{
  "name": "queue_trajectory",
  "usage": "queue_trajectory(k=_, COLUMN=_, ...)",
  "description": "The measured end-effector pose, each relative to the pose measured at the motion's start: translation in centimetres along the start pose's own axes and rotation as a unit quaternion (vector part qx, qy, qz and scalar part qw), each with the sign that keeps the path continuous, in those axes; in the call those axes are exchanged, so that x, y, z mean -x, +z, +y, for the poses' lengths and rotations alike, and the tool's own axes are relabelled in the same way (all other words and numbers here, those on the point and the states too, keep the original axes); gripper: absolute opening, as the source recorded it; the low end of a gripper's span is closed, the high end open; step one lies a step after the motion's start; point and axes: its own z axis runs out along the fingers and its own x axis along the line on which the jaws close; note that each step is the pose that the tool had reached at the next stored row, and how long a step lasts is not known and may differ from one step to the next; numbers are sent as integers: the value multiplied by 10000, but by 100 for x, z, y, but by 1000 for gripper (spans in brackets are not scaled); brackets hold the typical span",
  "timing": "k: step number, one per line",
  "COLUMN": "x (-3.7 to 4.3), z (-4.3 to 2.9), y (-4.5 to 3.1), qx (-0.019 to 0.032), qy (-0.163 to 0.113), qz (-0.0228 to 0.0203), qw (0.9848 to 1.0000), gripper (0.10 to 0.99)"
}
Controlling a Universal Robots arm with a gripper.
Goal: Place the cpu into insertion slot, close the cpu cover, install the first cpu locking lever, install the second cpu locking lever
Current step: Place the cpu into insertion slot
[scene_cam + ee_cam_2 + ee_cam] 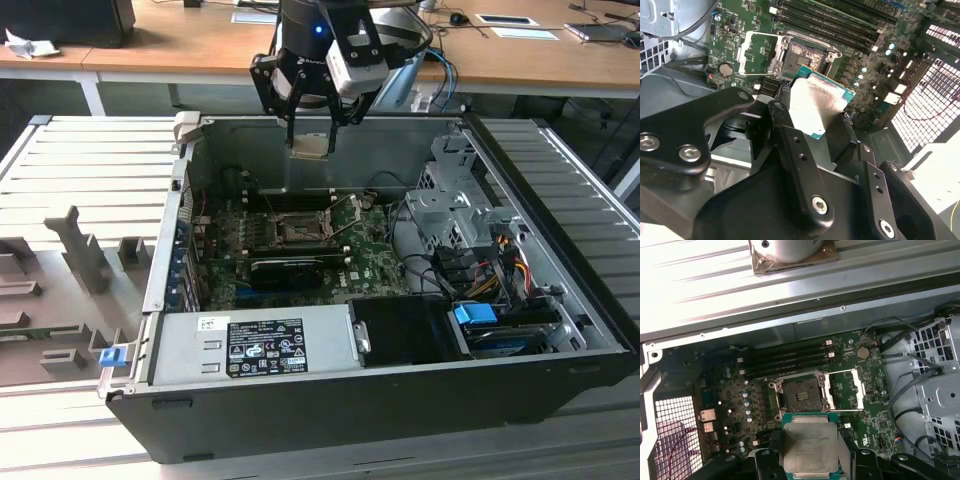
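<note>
Claw [811,115] pinches cpu [809,447]; exterior view shows both above the open case [330,410].

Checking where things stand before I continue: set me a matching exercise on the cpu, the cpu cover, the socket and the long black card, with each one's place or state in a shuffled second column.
Column one:
1. cpu
2. cpu cover
3. socket
4. long black card

Column two:
A. swung open, to one side of the socket
B. held in the end effector, in the air
C. between the socket and the silver power supply
D. bare, nothing seated in it

Pairs: 1-B, 2-A, 3-D, 4-C
</note>
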Motion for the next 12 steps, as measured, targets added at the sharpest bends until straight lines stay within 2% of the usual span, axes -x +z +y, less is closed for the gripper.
queue_trajectory(k=6, x=0, z=0, y=2, qx=2, qy=102, qz=-9, qw=9999, gripper=529)
queue_trajectory(k=12, x=0, z=0, y=4, qx=6, qy=334, qz=-30, qw=9994, gripper=529)
